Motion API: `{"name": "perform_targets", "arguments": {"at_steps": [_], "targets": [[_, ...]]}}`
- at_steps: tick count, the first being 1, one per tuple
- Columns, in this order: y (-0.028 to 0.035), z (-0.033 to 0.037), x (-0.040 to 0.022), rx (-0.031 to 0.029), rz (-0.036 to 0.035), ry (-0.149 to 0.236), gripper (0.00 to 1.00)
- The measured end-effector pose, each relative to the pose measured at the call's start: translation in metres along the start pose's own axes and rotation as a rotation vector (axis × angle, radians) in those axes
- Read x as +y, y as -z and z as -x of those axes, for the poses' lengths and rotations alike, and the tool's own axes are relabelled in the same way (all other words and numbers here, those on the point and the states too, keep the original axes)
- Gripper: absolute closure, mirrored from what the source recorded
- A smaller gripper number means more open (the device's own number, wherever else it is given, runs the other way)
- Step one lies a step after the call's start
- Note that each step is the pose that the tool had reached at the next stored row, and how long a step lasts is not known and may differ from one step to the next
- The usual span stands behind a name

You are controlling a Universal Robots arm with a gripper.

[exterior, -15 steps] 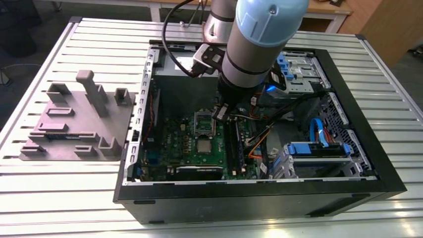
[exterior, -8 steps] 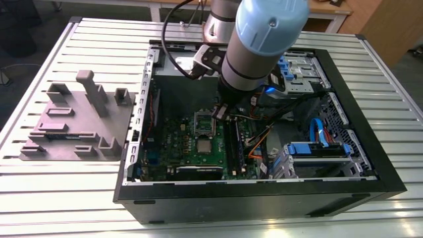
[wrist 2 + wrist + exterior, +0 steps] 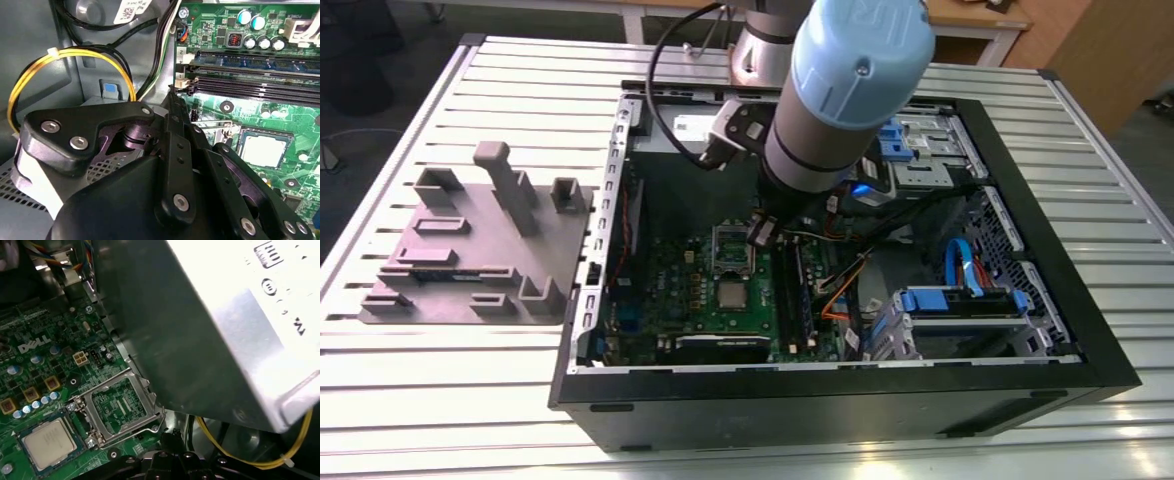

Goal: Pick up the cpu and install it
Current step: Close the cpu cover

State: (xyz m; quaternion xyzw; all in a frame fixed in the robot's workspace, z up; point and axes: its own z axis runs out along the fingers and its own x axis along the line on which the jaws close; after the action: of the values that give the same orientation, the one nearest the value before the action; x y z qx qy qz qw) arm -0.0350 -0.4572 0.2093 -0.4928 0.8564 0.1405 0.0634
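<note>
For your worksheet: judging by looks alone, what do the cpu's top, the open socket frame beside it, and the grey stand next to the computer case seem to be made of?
cpu: matte silvery-grey metal top, evenly dull sheen.
Socket frame: bright thin metal, probably stamped steel; edges glint.
Grey stand: likely matte plastic, uniform flat grey, blocky shapes; cannot be sure.

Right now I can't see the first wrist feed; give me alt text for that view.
The cpu lies flat in its socket on the green motherboard, silvery top up, with the open socket frame standing hinged up beside it. A grey metal box looms over the board, a yellow wire looping beneath it.
</note>
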Motion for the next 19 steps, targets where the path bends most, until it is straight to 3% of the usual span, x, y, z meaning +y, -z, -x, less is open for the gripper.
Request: {"name": "perform_targets", "arguments": {"at_steps": [12,19], "targets": [[-0.0096,-0.0013,0.0008,-0.0040,0.0023,0.000,0.90],[-0.0094,-0.0019,0.0023,0.0004,0.0014,0.000,0.90]]}}
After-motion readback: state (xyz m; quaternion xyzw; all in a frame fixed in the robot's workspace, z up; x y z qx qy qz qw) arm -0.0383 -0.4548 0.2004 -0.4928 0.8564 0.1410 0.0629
